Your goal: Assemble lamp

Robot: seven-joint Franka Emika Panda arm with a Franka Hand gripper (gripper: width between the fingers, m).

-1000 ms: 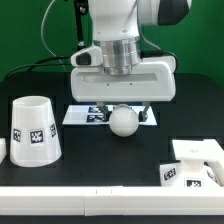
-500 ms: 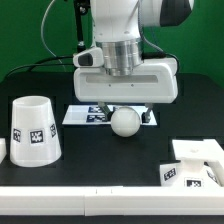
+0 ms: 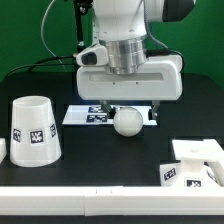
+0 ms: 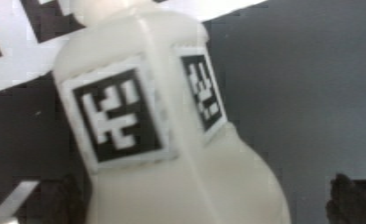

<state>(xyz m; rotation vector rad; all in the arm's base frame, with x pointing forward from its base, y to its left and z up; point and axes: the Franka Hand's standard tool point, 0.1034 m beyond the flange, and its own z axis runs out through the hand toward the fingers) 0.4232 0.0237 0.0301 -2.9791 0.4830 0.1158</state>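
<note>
Plastic is all I see here, smooth, matte and white: the bulb (image 3: 126, 122) is a round ball lying on the black table (image 3: 40, 80), right under my hand (image 3: 128, 106) and in front of the marker board (image 3: 90, 114). Through the wrist view its stem (image 4: 153, 130) fills the picture, a squared neck with black-and-white tags on two faces. I read the hand as open, fingers spread to either side of the bulb and not clamping it. The shade (image 3: 33, 130), a truncated cone with several tags, stands upright toward the exterior view's left. The square stepped base (image 3: 195, 165) sits at the exterior view's right, well apart from the bulb.
</note>
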